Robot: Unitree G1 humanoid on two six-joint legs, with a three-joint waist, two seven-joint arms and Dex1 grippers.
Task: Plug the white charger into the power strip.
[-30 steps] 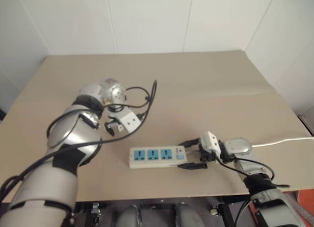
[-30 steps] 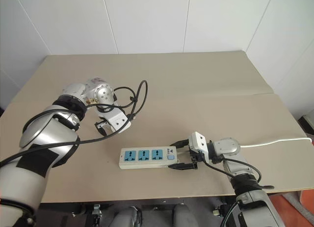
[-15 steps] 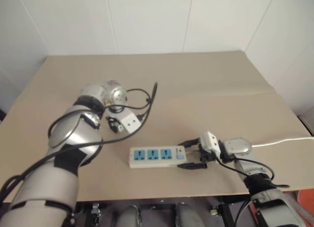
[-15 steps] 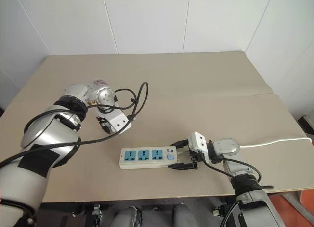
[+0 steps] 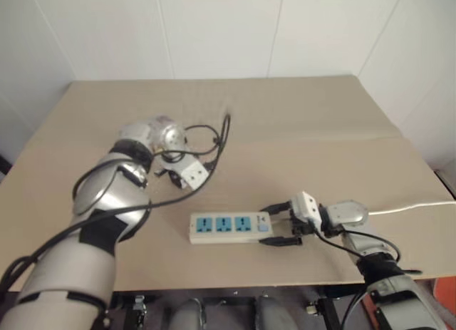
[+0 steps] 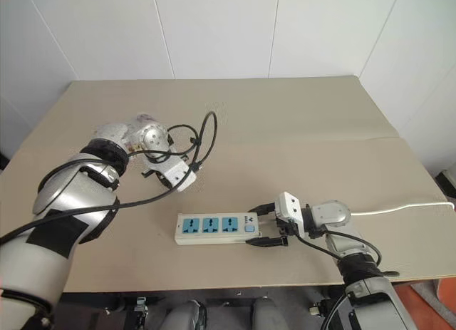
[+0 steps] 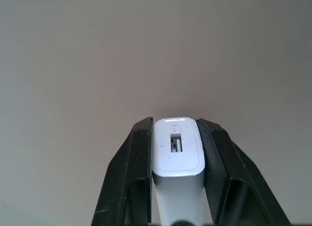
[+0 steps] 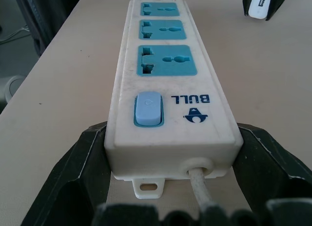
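My left gripper (image 7: 174, 138) is clamped on the charger (image 7: 176, 153), above the table (image 5: 299, 130); my right gripper (image 8: 168, 153) grips the strip's (image 8: 168, 89) switch end.

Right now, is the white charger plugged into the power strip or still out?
Out. The left gripper holds the white charger above the table, apart from the power strip, whose three blue outlets are empty.

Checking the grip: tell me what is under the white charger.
Bare table lies below the white charger, pinched between the left gripper's fingers. Its prong end is covered.
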